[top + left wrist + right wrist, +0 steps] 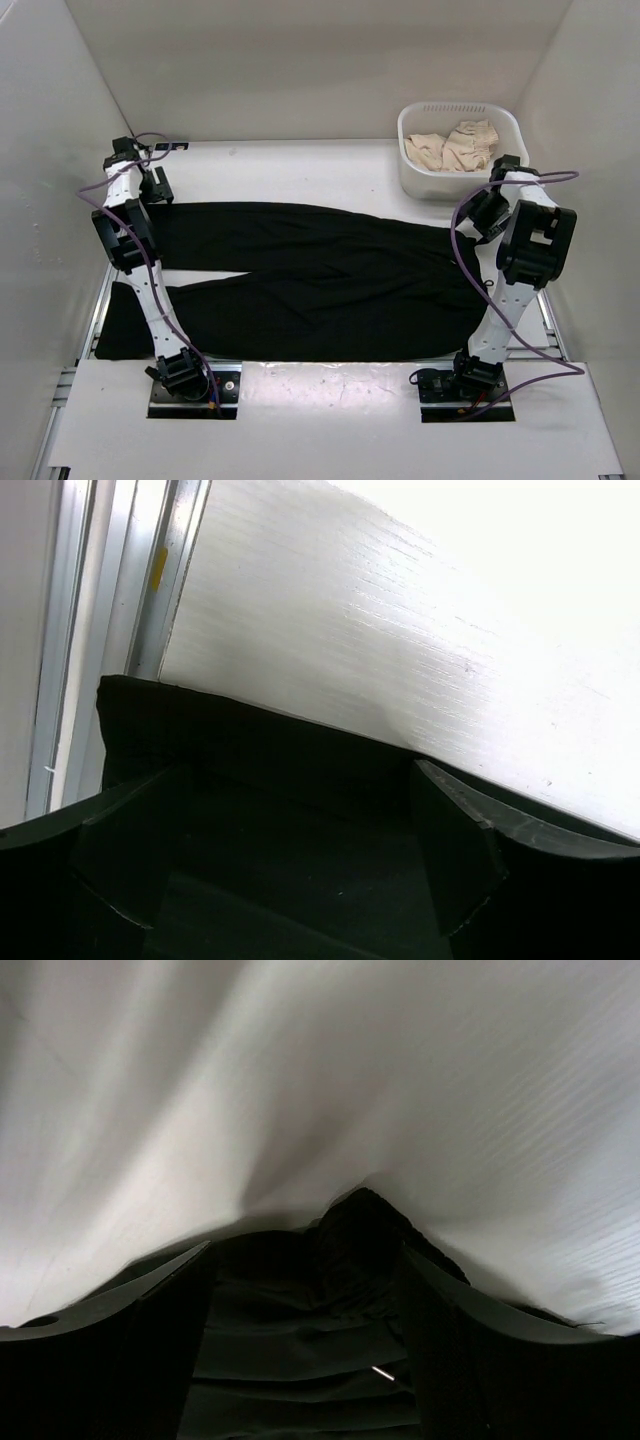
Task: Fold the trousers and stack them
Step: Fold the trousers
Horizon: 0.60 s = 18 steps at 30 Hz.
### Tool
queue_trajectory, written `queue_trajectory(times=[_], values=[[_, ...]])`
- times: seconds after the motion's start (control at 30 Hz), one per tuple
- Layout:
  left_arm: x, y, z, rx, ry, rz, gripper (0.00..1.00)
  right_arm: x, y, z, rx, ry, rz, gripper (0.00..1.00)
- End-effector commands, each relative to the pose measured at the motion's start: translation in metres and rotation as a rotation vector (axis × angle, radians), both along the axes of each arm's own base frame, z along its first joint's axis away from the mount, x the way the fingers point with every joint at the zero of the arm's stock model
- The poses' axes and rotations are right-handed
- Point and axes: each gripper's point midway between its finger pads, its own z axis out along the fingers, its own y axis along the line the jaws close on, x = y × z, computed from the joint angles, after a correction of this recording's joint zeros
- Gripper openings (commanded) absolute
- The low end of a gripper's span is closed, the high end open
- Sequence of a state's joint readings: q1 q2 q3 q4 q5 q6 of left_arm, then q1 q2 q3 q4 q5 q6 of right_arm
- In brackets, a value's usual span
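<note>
Across the surface (pixel 300 170), the trousers (pixel 320 285) lie spread flat — no fold made, stacking outstanding; left gripper (pixel 295 780) and right gripper (pixel 305 1255) jaws wide, empty.

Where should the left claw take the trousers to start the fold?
Probably the far leg's cuff corner, at the left end, coming down from above. The trousers lie flat on the table, and that free, straight hem sits right under the open left claw.

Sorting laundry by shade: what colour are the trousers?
Plain black trousers, clearest in the top view.
</note>
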<state>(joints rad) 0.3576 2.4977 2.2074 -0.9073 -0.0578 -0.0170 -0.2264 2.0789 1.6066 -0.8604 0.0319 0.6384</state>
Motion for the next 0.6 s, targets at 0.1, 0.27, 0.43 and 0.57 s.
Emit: queue_trajectory(times=[0.1, 0.27, 0.43, 0.57], values=[[-0.053, -0.017, -0.077, -0.022, 0.25, -0.015, 0.8, -0.006, 0.018, -0.019, 0.094, 0.047, -0.015, 0.75], [-0.063, -0.02, -0.085, -0.033, 0.279, -0.016, 0.23, -0.006, 0.017, -0.018, 0.07, 0.052, 0.0, 0.7], [-0.059, -0.019, -0.082, -0.029, 0.267, -0.016, 0.14, -0.011, 0.016, -0.031, 0.066, 0.086, 0.018, 0.24], [-0.039, -0.005, -0.06, 0.032, 0.202, -0.001, 0.14, 0.0, 0.012, -0.034, 0.051, 0.062, 0.008, 0.0]])
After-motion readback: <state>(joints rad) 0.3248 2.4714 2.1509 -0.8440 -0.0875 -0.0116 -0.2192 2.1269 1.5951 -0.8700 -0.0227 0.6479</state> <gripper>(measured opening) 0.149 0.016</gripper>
